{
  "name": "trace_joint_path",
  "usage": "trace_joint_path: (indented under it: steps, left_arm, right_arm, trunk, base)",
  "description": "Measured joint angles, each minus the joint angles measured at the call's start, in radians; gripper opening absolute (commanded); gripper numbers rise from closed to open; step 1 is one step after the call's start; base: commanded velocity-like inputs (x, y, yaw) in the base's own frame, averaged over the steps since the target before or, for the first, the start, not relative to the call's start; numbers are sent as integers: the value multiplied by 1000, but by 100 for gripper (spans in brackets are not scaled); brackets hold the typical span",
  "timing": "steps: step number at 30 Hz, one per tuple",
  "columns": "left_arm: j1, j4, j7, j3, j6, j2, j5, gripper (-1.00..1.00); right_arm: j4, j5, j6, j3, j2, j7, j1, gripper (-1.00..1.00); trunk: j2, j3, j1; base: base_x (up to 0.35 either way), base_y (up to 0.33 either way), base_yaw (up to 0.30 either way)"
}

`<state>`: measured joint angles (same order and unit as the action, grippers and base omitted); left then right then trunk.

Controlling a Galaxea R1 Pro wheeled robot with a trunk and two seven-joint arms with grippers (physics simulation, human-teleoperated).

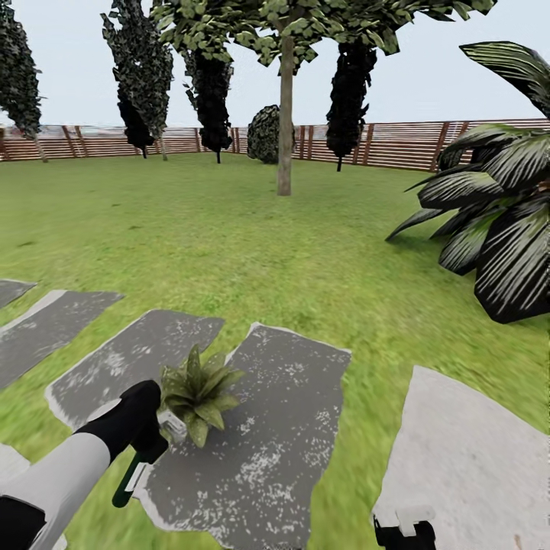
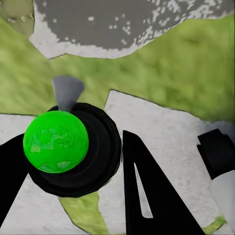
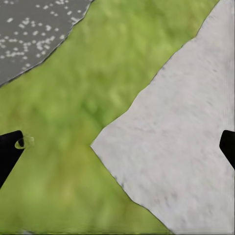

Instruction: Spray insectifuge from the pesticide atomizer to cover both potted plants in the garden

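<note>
Green pesticide atomizer (image 1: 131,480) tilted beside leafy potted plant (image 1: 197,393).

Thin pale-trunked tree (image 1: 285,114), standing mid-lawn at the far centre, leafy crown spreading overhead. Four dark, scaly columnar trees (image 1: 206,92) ranged along the far side, with a rounded dark bush (image 1: 265,134) between them, just left of the pale trunk. Large dark broad-leaved plant (image 1: 496,214), near right, its striped leaves drooping over the grass. Pale overcast sky (image 1: 428,84) above the far trees, flat and cloudless.
</note>
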<state>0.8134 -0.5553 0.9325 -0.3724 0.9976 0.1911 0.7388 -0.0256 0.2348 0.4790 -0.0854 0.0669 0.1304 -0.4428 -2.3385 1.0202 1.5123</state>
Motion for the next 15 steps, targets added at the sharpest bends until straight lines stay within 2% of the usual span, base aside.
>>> trace_joint_path:
  steps: [5,11,15]
  left_arm:
    - [0,0,-1,-4,0,-4,0,-100]
    - [3,0,-1,3,1,2,-1,-100]
    - [6,0,-1,0,1,-5,0,-100]
  right_arm:
    - [0,0,0,0,-1,0,0,100]
    - [0,0,0,0,-1,0,0,100]
    - [0,-1,0,0,-1,0,0,100]
  trunk:
    - [0,0,0]
    - [0,0,-1]
    - [0,0,-1]
  base:
    - [-73,-245,252]
    - [183,-220,265]
    - [180,-120,78]
